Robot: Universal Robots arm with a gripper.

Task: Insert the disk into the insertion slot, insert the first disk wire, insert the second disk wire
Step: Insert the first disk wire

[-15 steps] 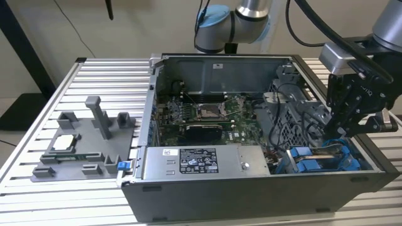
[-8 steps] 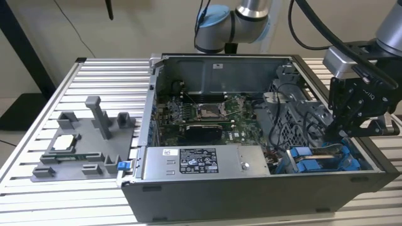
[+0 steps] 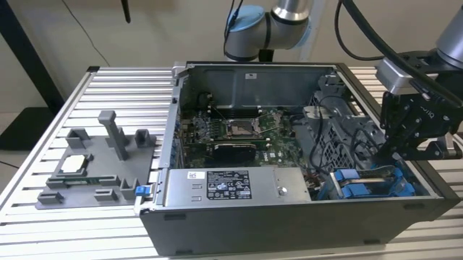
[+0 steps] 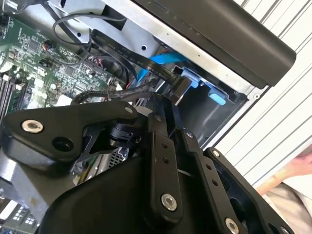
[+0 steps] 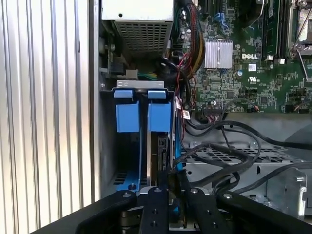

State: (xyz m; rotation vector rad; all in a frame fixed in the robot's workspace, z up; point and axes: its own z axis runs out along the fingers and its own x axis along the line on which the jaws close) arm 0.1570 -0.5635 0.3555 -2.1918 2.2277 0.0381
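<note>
One gripper (image 3: 386, 157) at insertion slot (image 5: 128, 117) | slot partly hidden behind it

The silver hard drive in its blue plastic carrier (image 3: 361, 190) stands on edge inside the narrow grey metal bay (image 5: 108, 141), at the near corner on the exterior view's right.

- Arm joint (image 3: 255, 31): rounded grey housing with a light blue end cap; a polished silver tube (image 3: 293, 8) sits beside it.
- Wrist block (image 3: 396, 76): silver-grey and boxy, possibly a mounting plate; its edges are unclear in the exterior view.
- Cables (image 3: 361, 38): black, thick, smooth-sheathed.
- Gripper (image 3: 391, 151): matt black body with pale lettering on one face.
- Link bars (image 4: 158, 161) (image 5: 155, 214): black, flat, round-ended, seen in both wrist views.
- Screws (image 4: 169, 201): silver, round-headed, set at the pivots.
</note>
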